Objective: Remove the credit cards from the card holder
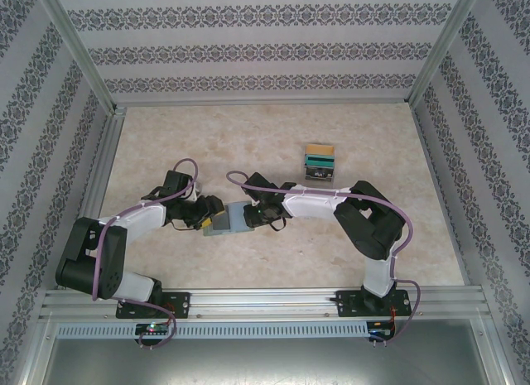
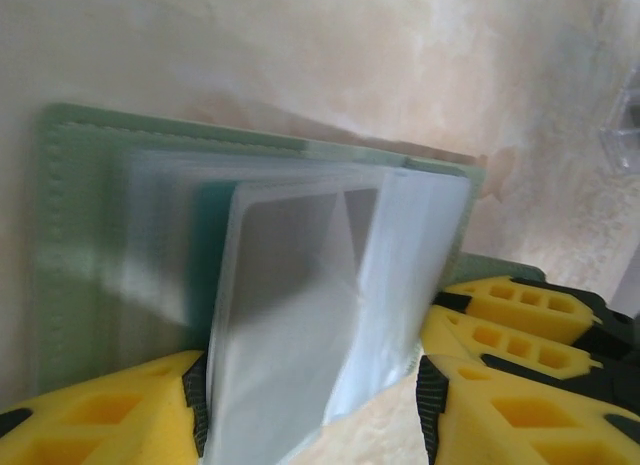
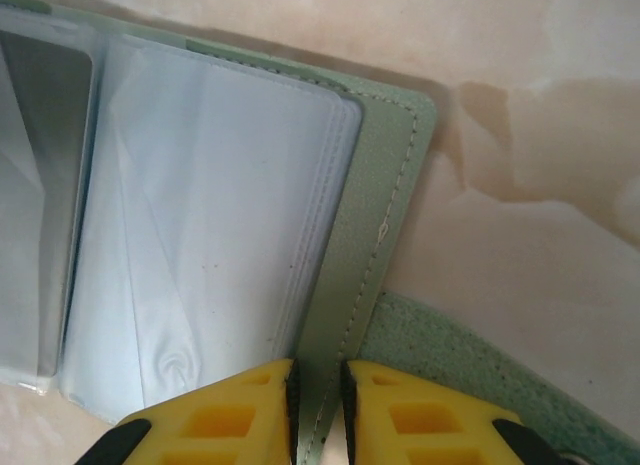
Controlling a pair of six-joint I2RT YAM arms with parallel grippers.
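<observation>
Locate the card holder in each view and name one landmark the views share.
Top external: card holder just below the middle of the picture.
Left wrist: card holder at left and centre, open, its clear sleeves fanned inside the open left gripper.
Right wrist: its green stitched cover runs from the top down to bottom centre, between the right gripper's parted fingers.
Shared landmark: the beige marbled tabletop under it.

Table (image 1: 207,137) lies open beyond the card holder (image 1: 229,218), except where credit cards (image 1: 320,163) sit.
</observation>
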